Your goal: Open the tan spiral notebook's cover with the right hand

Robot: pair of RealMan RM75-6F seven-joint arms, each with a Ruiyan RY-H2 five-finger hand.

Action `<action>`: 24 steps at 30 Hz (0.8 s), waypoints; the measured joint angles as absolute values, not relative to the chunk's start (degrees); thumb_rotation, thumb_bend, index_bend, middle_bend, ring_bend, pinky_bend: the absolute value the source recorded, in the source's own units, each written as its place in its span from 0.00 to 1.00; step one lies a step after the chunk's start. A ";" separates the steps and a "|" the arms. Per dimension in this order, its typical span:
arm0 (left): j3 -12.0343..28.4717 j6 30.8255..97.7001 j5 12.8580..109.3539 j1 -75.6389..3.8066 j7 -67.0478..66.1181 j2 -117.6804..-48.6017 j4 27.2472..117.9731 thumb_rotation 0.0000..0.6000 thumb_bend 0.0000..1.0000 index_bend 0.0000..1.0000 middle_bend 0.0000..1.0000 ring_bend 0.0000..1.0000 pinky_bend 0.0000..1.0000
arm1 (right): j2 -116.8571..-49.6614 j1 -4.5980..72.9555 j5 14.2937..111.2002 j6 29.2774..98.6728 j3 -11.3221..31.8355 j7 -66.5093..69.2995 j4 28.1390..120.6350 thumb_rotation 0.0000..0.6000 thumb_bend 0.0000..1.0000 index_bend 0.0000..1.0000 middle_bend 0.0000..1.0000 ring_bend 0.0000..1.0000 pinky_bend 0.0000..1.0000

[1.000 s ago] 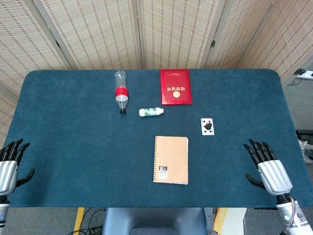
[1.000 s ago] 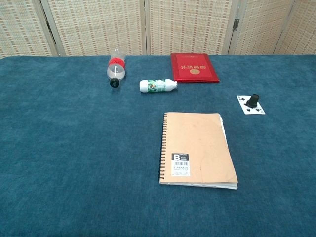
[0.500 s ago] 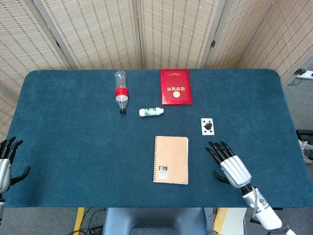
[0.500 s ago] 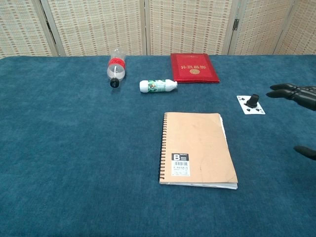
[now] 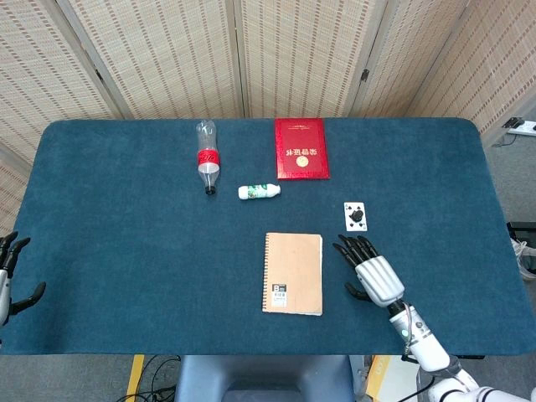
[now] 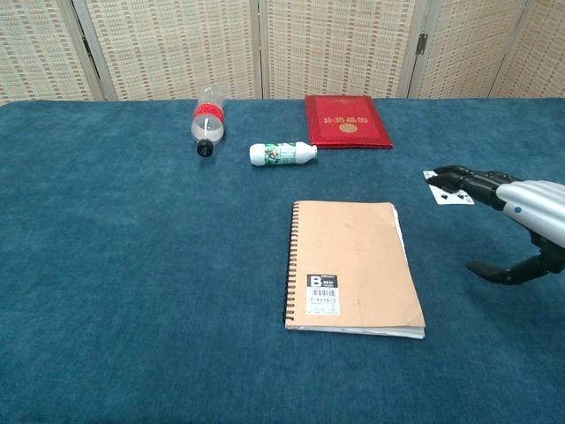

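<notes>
Where readable, bold "B" on notebook [image 6: 353, 266] label [image 6: 323, 293].

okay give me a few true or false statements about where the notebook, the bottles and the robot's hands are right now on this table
1. The tan spiral notebook lies closed, its spiral along its left edge. True.
2. The right hand grips the notebook's cover. False: it is beside the notebook's right edge, fingers spread, holding nothing.
3. The clear bottle with the red label stands upright. False: it lies on its side.
4. The small white bottle lies between the clear bottle and the red booklet. True.
5. The left hand rests on the notebook. False: it is at the table's far left edge.
</notes>
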State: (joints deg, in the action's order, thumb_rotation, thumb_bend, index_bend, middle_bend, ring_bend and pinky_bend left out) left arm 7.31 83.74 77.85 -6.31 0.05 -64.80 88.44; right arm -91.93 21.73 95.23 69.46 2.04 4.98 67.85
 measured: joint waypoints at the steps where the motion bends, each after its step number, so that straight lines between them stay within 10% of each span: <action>1: 7.51 83.63 77.36 -6.37 -0.09 -64.90 88.24 1.00 0.30 0.16 0.10 0.09 0.15 | -92.72 22.10 95.10 69.13 2.04 5.12 67.21 1.00 0.37 0.00 0.00 0.00 0.00; 24: 8.82 82.45 74.42 -6.57 0.40 -64.72 87.91 1.00 0.30 0.16 0.10 0.09 0.15 | -98.60 25.68 92.25 66.71 1.70 4.65 63.18 1.00 0.37 0.00 0.00 0.00 0.00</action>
